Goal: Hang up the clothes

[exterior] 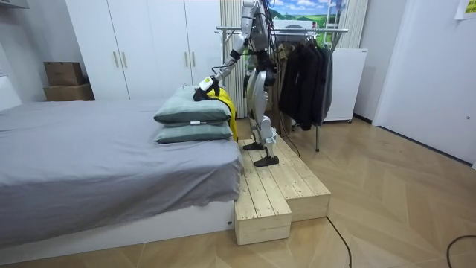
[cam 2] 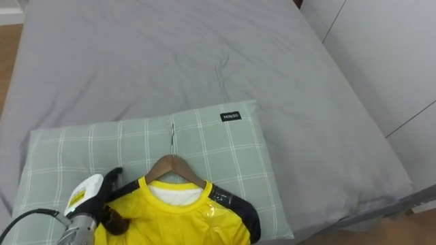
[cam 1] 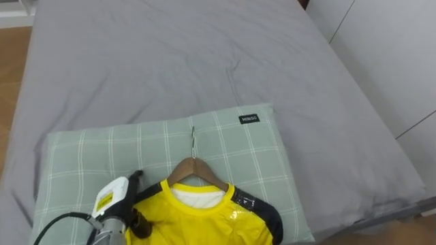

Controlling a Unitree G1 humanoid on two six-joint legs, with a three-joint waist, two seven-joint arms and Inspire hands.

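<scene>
A yellow shirt with dark sleeve trim lies flat on a green checked pillow, near the front edge of the eye views. It is on a wooden hanger whose metal hook points away from me along the pillow. My left hand comes in from the lower left and rests at the shirt's left shoulder. In the room view the left hand reaches out to the shirt on top of two stacked pillows.
The grey bed stretches ahead of the pillow. I stand on a wooden platform at the bed's end. A clothes rack with dark garments is right behind me. White wardrobes line the wall.
</scene>
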